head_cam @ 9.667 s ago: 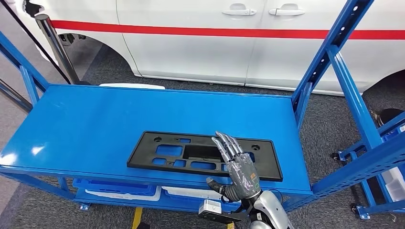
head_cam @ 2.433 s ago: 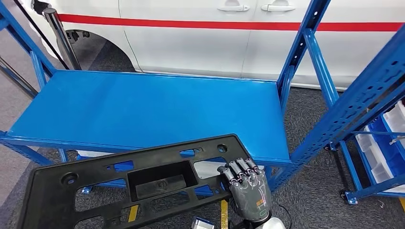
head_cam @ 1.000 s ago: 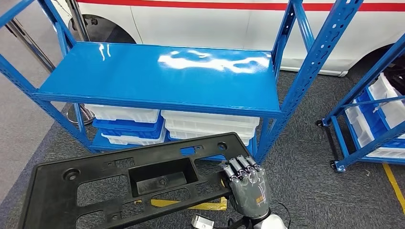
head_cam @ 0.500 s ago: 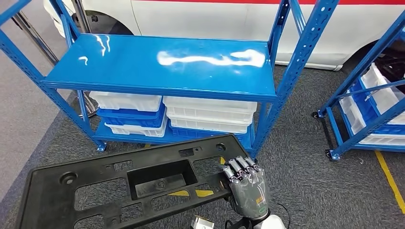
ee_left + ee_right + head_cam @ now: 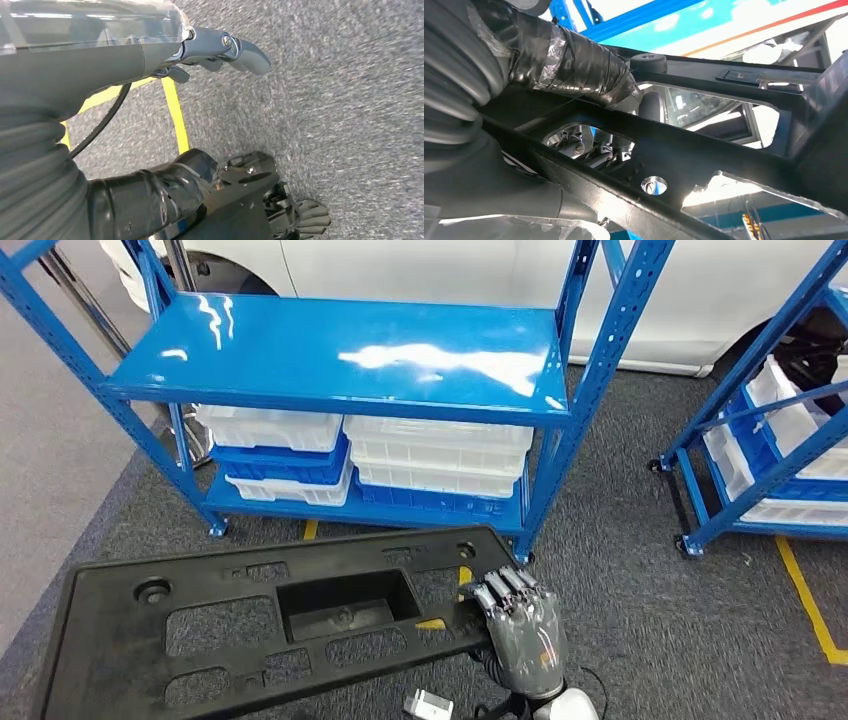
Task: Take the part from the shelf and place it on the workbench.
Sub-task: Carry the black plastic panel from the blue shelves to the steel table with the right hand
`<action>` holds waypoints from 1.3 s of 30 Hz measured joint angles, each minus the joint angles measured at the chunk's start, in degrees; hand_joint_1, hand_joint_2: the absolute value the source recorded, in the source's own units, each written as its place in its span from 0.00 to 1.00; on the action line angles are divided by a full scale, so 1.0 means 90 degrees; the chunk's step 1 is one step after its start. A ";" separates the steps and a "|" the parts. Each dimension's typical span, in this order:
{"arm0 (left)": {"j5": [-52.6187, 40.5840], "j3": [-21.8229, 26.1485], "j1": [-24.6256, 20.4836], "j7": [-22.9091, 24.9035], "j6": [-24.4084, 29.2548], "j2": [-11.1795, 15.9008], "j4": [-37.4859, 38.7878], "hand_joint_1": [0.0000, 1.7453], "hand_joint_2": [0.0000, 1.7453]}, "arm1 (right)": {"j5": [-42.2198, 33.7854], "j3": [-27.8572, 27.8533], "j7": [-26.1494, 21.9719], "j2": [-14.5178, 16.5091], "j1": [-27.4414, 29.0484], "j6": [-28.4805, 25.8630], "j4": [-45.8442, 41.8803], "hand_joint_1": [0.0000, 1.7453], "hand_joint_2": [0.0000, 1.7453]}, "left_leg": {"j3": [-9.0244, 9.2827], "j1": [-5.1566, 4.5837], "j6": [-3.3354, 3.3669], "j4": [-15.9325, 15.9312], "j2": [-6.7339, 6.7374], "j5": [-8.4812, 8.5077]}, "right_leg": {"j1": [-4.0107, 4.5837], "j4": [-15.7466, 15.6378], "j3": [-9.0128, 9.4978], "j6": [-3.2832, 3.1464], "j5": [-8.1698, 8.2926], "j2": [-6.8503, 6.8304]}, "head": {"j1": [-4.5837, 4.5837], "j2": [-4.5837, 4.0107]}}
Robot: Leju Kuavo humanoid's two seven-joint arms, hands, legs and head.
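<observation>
The part (image 5: 250, 625) is a long flat black plastic panel with rectangular cut-outs and round holes. It hangs level over the grey carpet, in front of the blue shelf (image 5: 340, 350). My right hand (image 5: 520, 625) grips its right end, fingers curled over the near edge. In the right wrist view the part (image 5: 704, 150) is seen from below, with my fingers (image 5: 594, 147) through a cut-out and the taped thumb (image 5: 574, 65) against it. My left hand (image 5: 210, 50) hangs over the carpet and holds nothing.
White and blue bins (image 5: 440, 460) fill the shelf's lower level. A second blue rack (image 5: 770, 420) with bins stands at the right. A white car (image 5: 450, 265) is behind the shelf. Yellow tape (image 5: 805, 600) marks the carpet.
The part, first lying on the shelf top, is now held off it in my right hand. The camera has backed away, so the shelf sits farther off and its lower level shows.
</observation>
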 joint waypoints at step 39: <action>0.0039 0.0005 0.0054 -0.0028 0.0014 -0.0006 0.0000 0.00 1.00 | -0.0312 -0.0155 -0.0076 -0.0109 0.0314 -0.0025 -0.0149 1.00 1.00 | -0.0541 0.0086 0.0145 0.0173 0.0234 0.0337 | -0.0063 0.1804 -0.0630 0.0235 -0.1071 0.0083 | 0.0022 0.0000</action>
